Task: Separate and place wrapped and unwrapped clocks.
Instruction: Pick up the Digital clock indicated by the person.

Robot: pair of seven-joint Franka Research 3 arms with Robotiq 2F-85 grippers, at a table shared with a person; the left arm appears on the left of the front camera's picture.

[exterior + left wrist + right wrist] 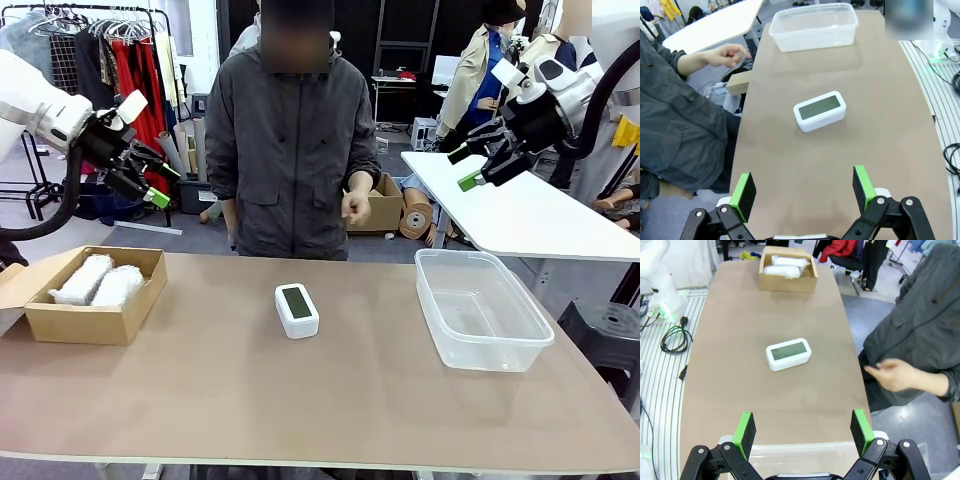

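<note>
White clock [297, 310], grey-green screen [294, 299]; white bundles [83, 280]; brown box [80, 325].

bare clock [297, 309]: flat, screen up (grey-green) | wrapped clocks [85, 280]: in cardboard box [90, 325]

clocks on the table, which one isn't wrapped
The white clock lying screen-up by itself in the middle of the table. The two wrapped clocks are bundled in bubble wrap, side by side in the cardboard box.
</note>
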